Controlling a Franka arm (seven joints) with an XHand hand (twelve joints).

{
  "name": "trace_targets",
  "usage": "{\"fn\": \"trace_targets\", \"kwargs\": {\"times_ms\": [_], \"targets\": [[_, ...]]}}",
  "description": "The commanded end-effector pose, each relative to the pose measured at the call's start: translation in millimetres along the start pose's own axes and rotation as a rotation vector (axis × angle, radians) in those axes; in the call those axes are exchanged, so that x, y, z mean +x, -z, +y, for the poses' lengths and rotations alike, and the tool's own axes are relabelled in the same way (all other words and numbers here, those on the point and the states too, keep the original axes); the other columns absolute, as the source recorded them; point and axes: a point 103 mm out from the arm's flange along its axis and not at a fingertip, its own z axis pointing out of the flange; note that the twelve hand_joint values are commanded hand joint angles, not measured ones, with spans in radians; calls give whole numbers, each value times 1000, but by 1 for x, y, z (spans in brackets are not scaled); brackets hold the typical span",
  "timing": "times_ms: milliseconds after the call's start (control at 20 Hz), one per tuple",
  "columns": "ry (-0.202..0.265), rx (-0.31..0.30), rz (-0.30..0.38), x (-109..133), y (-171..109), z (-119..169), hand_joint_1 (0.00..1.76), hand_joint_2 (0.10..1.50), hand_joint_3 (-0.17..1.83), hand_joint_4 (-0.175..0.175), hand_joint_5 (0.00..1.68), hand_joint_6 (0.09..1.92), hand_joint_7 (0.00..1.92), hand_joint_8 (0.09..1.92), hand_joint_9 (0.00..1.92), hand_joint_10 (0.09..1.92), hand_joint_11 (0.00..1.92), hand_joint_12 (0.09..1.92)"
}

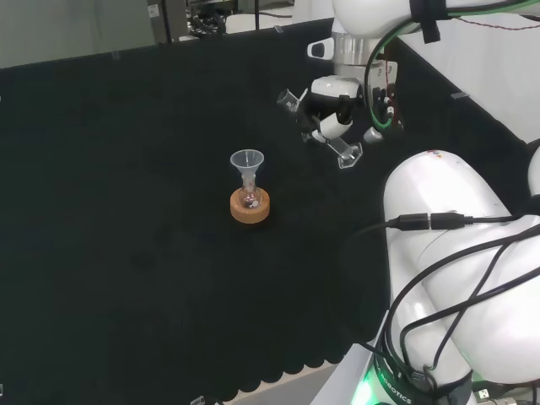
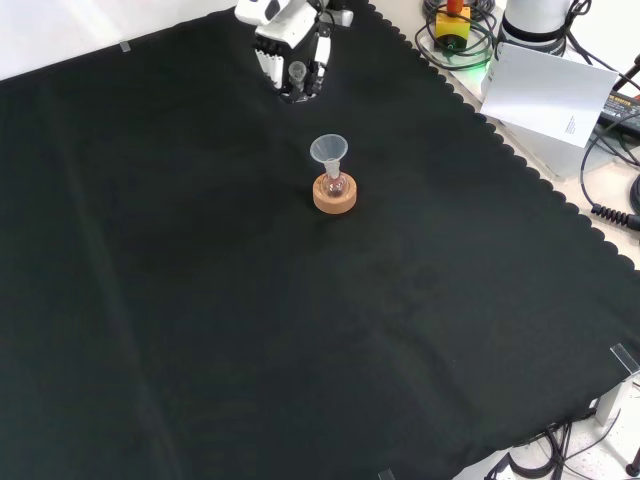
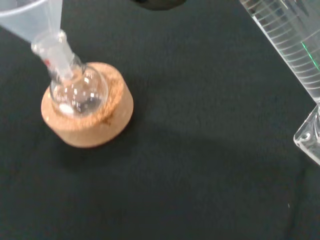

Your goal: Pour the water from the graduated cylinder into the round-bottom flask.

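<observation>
While tilted — robot hand (image 1: 336, 105) grips graduated cylinder (image 1: 325, 126).

1. A round-bottom flask (image 1: 249, 199) is sitting in a cork ring (image 1: 250, 207) mid-cloth, a funnel (image 1: 246, 161) rising from its neck (the one obstacle).
2. Black cloth (image 1: 126, 211) is lying bare all around it.
3. The hand (image 1: 331, 105) is hanging well apart, to the right in the head view.
</observation>
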Motion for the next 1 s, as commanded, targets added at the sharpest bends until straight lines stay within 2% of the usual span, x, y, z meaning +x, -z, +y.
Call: {"fn": "trace_targets", "kwargs": {"times_ms": [50,450,750,1000], "targets": [[-2,88,-62,8,-8,-14,1119,1127,-2,-86,968,1023,1199,417,1505,87,1393,727],[13,235,-146,27,-21,-9,1118,1127,-2,-81,969,1023,1204,415,1505,87,1391,725],[29,291,-185,40,-22,0,1117,1126,-2,-79,970,1022,1211,413,1506,87,1392,724],[23,335,-224,43,-20,3,1117,1126,-2,-77,971,1020,1216,412,1508,87,1393,724]]}}
